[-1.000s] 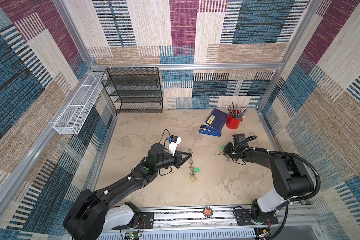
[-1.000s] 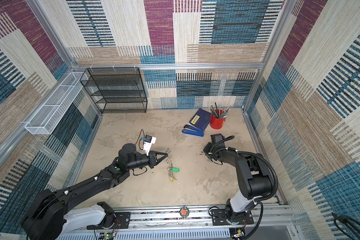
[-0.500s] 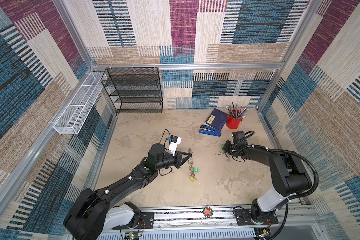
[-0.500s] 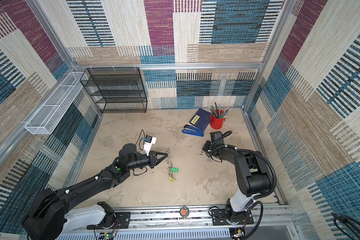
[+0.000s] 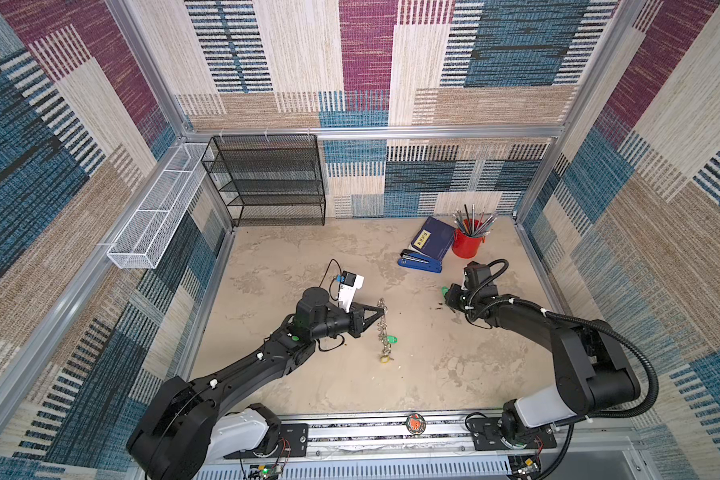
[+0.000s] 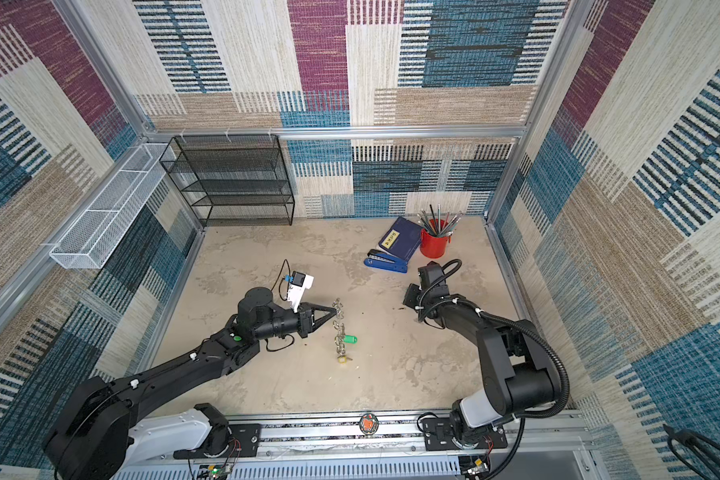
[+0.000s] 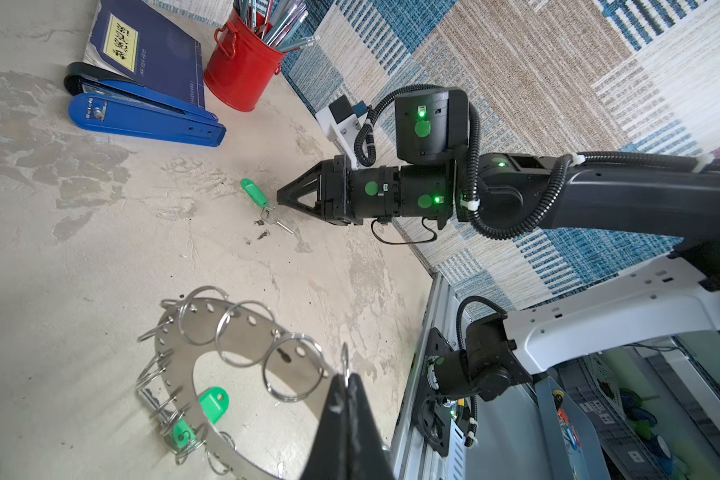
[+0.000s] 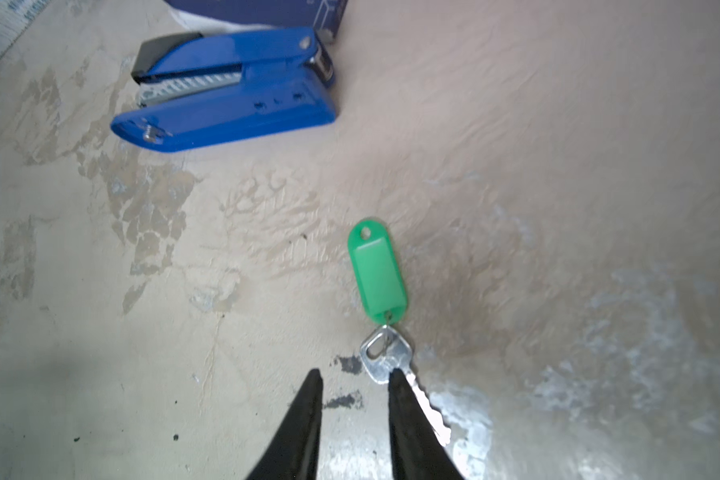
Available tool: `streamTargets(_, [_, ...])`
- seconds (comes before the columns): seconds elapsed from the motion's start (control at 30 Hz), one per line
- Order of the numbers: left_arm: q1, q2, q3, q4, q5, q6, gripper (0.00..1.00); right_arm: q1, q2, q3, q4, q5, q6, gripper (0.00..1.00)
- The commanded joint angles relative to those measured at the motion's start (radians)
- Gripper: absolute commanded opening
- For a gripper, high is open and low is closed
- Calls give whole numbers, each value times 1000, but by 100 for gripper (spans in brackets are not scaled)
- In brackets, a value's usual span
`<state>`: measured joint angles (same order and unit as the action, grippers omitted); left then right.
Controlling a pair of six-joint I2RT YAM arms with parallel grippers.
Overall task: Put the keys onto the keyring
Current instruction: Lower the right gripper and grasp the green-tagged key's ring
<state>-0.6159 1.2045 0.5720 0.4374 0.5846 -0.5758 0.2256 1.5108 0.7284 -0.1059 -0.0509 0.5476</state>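
Note:
My left gripper point(image 5: 377, 309) point(image 6: 332, 309) point(image 7: 347, 376) is shut on the rim of the keyring point(image 5: 382, 328) point(image 6: 339, 328) point(image 7: 233, 332). This flat grey disc hangs on edge over the table middle. A green tag point(image 5: 393, 340) and a yellow tag point(image 5: 385, 360) dangle from its split rings. A loose silver key point(image 8: 385, 353) with a green tag point(image 8: 377, 274) point(image 7: 253, 192) lies on the table at the right. My right gripper point(image 8: 355, 374) point(image 5: 447, 298) point(image 7: 279, 197) is open just behind it. One fingertip overlaps the key's blade, and nothing sits between the jaws.
A blue stapler point(image 5: 420, 262), a navy booklet point(image 5: 433, 239) and a red cup of pens point(image 5: 467, 243) stand at the back right, close behind the loose key. A black mesh shelf point(image 5: 267, 183) lines the back wall. A white wire basket point(image 5: 154, 216) hangs on the left wall.
The right gripper's jaws have parted from nearly shut to open, beside the loose key. The left arm and the keyring have held still.

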Motion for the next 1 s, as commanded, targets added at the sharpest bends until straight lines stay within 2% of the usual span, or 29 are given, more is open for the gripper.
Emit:
streamTargets(0.0, [1,4,-3,70,26,-3,0,7,25,-5,20,28,59,31])
streamTargets(0.43, [1,-16,-14,73,21,3,0,17,85,31,32,83,90,18])
streamTargets(0.97, [1,3,-11,91,32,-4,0,17,126,53,37,101,81,14])
